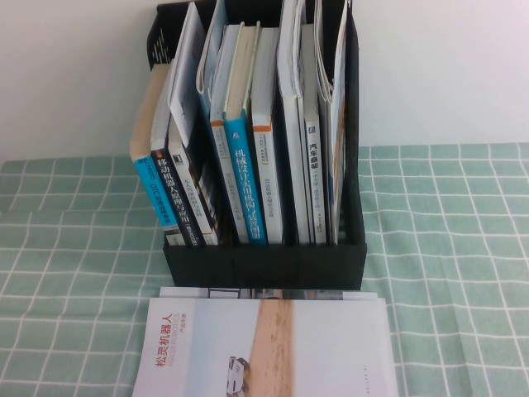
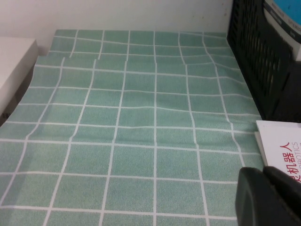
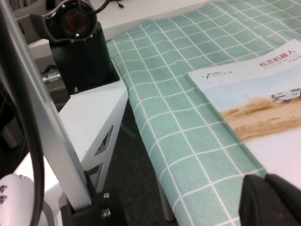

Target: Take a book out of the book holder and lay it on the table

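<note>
- The book (image 1: 264,347) lies flat on the table (image 1: 66,273), cover up, just in front of the book holder (image 1: 264,263); its red title sits along the left edge, with the tan stripe and the small robot picture near the middle of the cover.
- The book holder stands upright behind it, its low front wall close to the book's far edge, and it is packed with upright volumes, among them blue-spined books (image 1: 245,192) and thin white ones (image 1: 291,124).
- My left pincer (image 2: 270,197) shows only as a dark tip in the left wrist view, low over the green grid cloth (image 2: 141,141) and just beside the book's title corner (image 2: 282,146); I cannot tell whether it is open or closed.
- My right pincer (image 3: 273,200) shows as a dark tip in the right wrist view, near the book's cover (image 3: 263,108) at the table's edge; I cannot tell its state either.
- Neither pincer appears in the high view.
</note>
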Robot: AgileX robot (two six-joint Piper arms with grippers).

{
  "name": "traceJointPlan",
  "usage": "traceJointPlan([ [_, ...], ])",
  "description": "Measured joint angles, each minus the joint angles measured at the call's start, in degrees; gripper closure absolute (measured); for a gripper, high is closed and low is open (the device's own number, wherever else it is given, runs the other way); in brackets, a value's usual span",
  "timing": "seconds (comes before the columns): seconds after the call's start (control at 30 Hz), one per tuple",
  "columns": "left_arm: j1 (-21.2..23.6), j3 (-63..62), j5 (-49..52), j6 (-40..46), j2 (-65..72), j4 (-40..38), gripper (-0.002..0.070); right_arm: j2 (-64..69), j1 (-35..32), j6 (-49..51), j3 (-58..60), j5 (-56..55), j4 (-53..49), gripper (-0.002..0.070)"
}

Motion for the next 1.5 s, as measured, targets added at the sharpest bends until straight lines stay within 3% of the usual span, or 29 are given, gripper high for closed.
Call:
traceJointPlan([
  [0.33, 0.0, 0.0, 0.0, 0.0, 0.0, 0.0, 0.0678, 0.0, 0.0, 0.0, 0.2, -2.0, -1.0, 0.0678],
  [0.47, 0.0, 0.0, 0.0, 0.0, 0.0, -0.1, 0.0678, 0.0, -2.2, 2.2, 0.9, -13.1, -17.2, 0.0678],
  [0.6, 0.0, 0.0, 0.0, 0.1, 0.0, -0.1, 0.0678, 0.0, -13.5, 7.6, 3.0, -24.0, -29.4, 0.0678],
  [0.77, 0.0, 0.0, 0.0, 0.1, 0.0, -0.1, 0.0678, 0.0, -32.7, 16.4, 6.5, -31.9, -36.3, 0.0678],
  [1.0, 0.0, 0.0, 0.0, 0.1, 0.0, -0.1, 0.0678, 0.0, -46.4, 20.3, 10.9, -33.0, -38.0, 0.0678],
  [1.5, 0.0, 0.0, 0.0, 0.1, 0.0, -0.1, 0.0678, 0.0, -48.1, 23.6, 11.5, -19.2, -38.5, 0.0678],
])
